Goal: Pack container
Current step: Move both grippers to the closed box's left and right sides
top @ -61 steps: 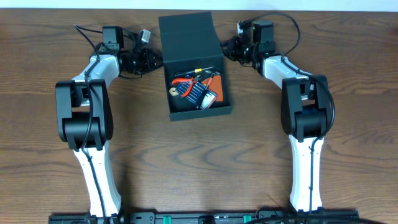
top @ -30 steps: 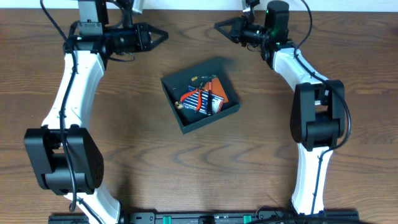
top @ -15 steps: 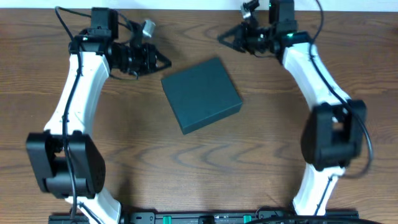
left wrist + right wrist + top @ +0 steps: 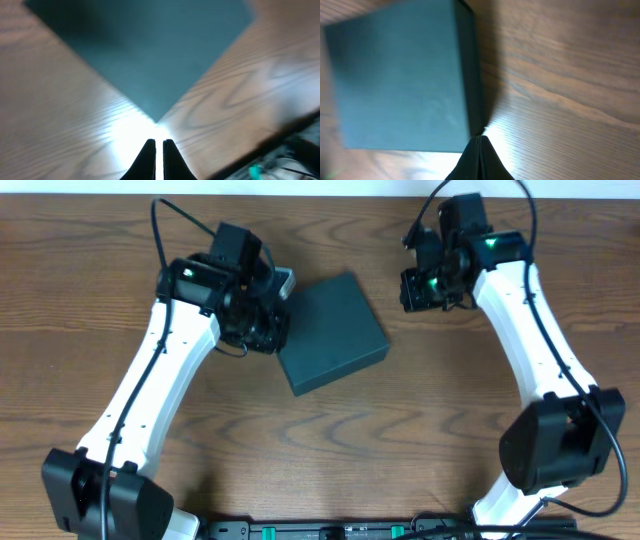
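Two tools flank the box [image 4: 333,333], which lies with its lid down on the surface [image 4: 400,440], a little above the middle of the overhead view and turned corner-wise to the frame edges. The left tool [image 4: 159,144] has its fingers drawn to a thin slit with nothing between them. The right tool [image 4: 479,142] has its fingers pressed together and is also empty.

The likeliest trouble is a shove. The left arm's wrist sits right at the box's left edge, so a sideways push there would probably slide or spin the light box rather than press the lid home. Nothing visibly holds the lid, so it could lift again if it is only resting and not seated. In the right wrist view the right tool's tip points at the box's near corner; a downward move at that spot might catch the lid's edge or tip the box.

Several things cannot be made out. From overhead, the left wrist covers the left tool's fingers, so whether they touch the box is unclear. The left wrist view is badly blurred, leaving only a dark corner of the box at the top and wood grain below. No view shows whether the lid is fully closed, and whatever is inside is hidden.
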